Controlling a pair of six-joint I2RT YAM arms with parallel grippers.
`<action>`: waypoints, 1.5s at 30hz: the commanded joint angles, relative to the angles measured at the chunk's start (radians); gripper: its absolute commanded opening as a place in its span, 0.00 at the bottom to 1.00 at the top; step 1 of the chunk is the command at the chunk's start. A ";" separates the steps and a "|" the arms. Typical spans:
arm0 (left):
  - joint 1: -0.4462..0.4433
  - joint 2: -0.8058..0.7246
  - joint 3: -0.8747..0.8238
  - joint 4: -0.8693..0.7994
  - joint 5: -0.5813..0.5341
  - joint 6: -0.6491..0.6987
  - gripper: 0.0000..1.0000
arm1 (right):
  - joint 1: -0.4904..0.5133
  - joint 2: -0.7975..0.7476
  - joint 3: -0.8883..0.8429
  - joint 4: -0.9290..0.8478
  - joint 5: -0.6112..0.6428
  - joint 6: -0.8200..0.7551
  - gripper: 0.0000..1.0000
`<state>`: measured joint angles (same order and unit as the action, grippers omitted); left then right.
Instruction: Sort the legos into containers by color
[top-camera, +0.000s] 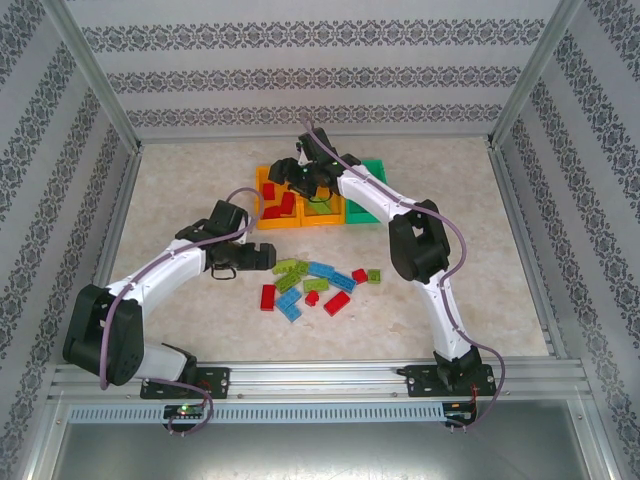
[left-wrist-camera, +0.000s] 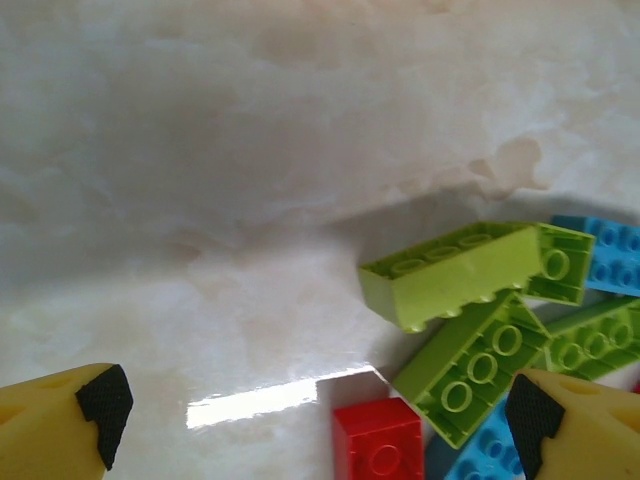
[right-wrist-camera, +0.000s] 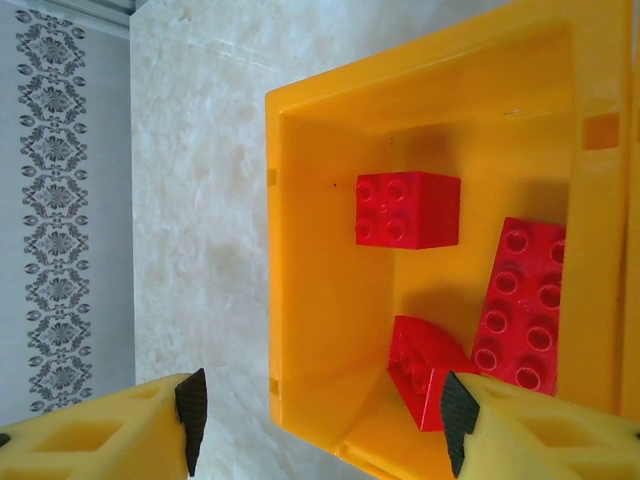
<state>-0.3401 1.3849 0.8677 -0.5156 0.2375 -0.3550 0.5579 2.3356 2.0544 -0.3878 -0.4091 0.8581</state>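
Red, lime green and light blue legos (top-camera: 312, 285) lie in a loose pile on the marble table. My left gripper (top-camera: 266, 256) hangs open at the pile's left edge. In the left wrist view a red brick (left-wrist-camera: 378, 440) lies between the open fingers (left-wrist-camera: 105, 410), next to lime bricks (left-wrist-camera: 460, 275) and a blue one (left-wrist-camera: 612, 255). My right gripper (top-camera: 290, 180) stands open above the left orange container (top-camera: 264, 222). That container (right-wrist-camera: 320, 250) holds three red bricks: a square one (right-wrist-camera: 408, 209), a long one (right-wrist-camera: 524, 305) and a tilted one (right-wrist-camera: 428, 370).
A second orange container (top-camera: 322, 226) with lime bricks and a green container (top-camera: 376, 178) stand to the right of the first, in one row. Patterned walls and metal posts (top-camera: 100, 90) enclose the table. Bare marble (top-camera: 180, 190) lies left of the containers.
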 joint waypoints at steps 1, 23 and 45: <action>-0.039 0.006 0.004 0.052 0.057 0.018 0.96 | -0.004 -0.022 0.006 -0.013 0.000 -0.036 0.67; -0.175 0.201 0.176 -0.131 -0.191 0.512 0.92 | -0.222 -0.484 -0.584 0.041 0.087 -0.149 0.72; -0.195 0.327 0.239 -0.108 -0.067 0.722 0.85 | -0.416 -0.691 -0.884 0.076 0.088 -0.170 0.74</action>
<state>-0.5182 1.7065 1.0889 -0.5949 0.1402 0.3157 0.1520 1.6798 1.1866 -0.3351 -0.3294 0.7025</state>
